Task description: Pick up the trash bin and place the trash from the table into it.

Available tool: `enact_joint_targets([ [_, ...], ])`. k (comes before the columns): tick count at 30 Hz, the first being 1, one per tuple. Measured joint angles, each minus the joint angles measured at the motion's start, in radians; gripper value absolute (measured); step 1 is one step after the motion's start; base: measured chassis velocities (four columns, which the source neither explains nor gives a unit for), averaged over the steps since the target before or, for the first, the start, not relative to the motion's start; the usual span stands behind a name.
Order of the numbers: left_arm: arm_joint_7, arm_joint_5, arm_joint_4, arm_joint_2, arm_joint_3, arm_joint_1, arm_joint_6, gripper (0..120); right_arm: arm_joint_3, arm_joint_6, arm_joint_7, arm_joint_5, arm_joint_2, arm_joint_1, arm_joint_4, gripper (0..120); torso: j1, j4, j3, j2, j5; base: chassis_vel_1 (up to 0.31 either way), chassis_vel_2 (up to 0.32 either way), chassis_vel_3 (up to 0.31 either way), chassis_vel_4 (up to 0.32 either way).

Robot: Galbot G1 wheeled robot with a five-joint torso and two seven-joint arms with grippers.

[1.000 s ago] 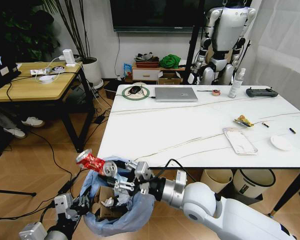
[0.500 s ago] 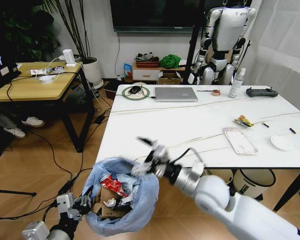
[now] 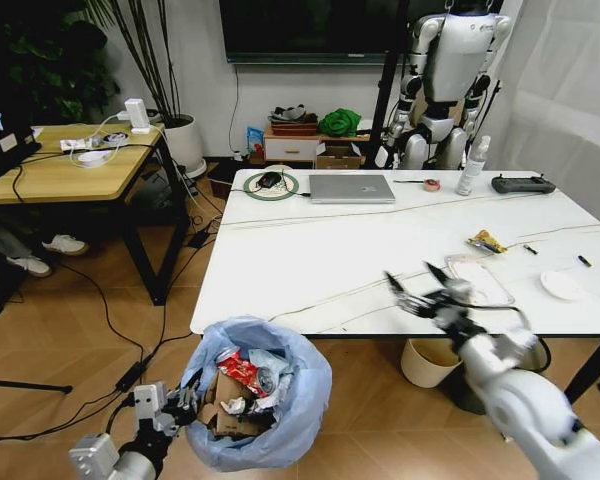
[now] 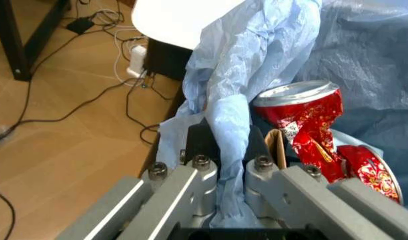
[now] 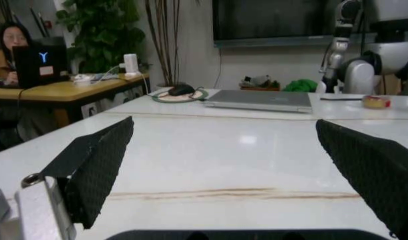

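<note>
trash bin [image 3: 265, 415] upright, mouth up, left gripper [image 4: 225, 152] pinching liner

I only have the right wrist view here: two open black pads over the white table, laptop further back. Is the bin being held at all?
Observer: Yes. The left gripper is shut on the blue bag at the rim of the trash bin, holding it below the table edge.
Operator: Anything in the bin yet?
Observer: A crushed red can lies on top, with brown cardboard and white tissue beneath.
Operator: What trash is left near my gripper?
Observer: The right gripper hovers open beside a flat clear wrapper; a yellow snack wrapper and white disc lie beyond.
</note>
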Motion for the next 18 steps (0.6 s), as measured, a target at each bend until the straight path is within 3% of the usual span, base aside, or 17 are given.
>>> enact_joint_targets([
  [6, 0.008, 0.023, 0.028, -0.003, 0.04, -0.009, -0.011, 0, 0.071, 0.048, -0.032, -0.054, 0.095, -0.118, 0.024, 100, 0.0, 0.0004, 0.0, 0.0, -0.0007, 0.0, 0.0, 0.0, 0.0],
  [12, 0.016, 0.042, 0.059, -0.009, 0.073, -0.006, -0.023, 0, 0.063, 0.094, -0.068, -0.104, 0.294, -0.154, -0.02, 100, 0.0, 0.0001, 0.0, 0.0, -0.0002, 0.0, 0.0, 0.0, 0.0],
  [18, 0.015, 0.027, 0.062, 0.002, 0.078, -0.015, -0.023, 0, 0.061, 0.098, -0.076, -0.106, 0.35, -0.126, -0.045, 100, 0.0, 0.0003, 0.0, 0.0, -0.0004, -0.005, -0.003, 0.01, 0.008],
])
